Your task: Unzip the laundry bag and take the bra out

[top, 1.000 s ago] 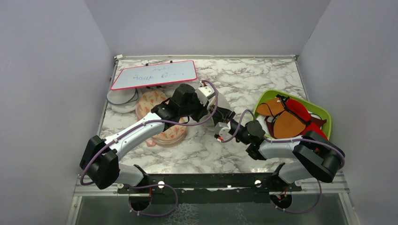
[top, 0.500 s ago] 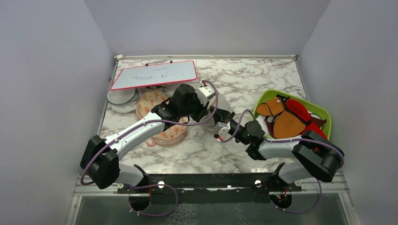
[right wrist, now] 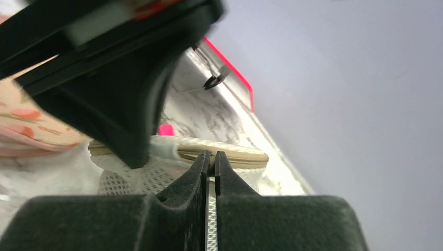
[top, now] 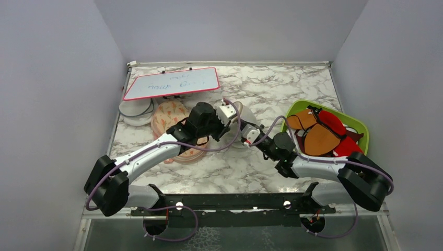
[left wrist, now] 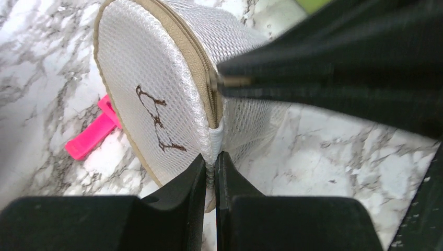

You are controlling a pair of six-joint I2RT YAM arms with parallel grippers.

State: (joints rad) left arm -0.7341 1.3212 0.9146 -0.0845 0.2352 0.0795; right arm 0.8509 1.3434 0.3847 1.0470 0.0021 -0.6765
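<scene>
The laundry bag (left wrist: 151,94) is sitting on the marble table (top: 292,83) just left of the green tray (top: 364,137). Its beige zip line is running shut along the rim where we are seeing it, so we cannot tell what is lying behind the white mesh. The green tray is holding a heap of garments: a red one (top: 334,123), an orange one (top: 318,138) and a brown one (top: 296,121). Farther left of the tray, beyond the bag, a peach floral pouch (top: 170,115) is lying flat, and a red-framed whiteboard (top: 171,82) is sitting at the back, well apart from the tray. We are seeing both grippers meeting at the bag. The left gripper (left wrist: 211,159) is pinching the white fabric tab (left wrist: 215,137) at the end of the zip, jaws tight on it. The right gripper (right wrist: 210,159), reaching in from the tray's side, is holding its jaws closed on the small metal zip pull (left wrist: 234,81) at the beige rim. The bag is showing as a round, domed mesh case, its face with a dark scribbled mark turned toward the left wrist camera. A pink plastic piece (left wrist: 94,136) is lying by the bag on the side away from the tray.
</scene>
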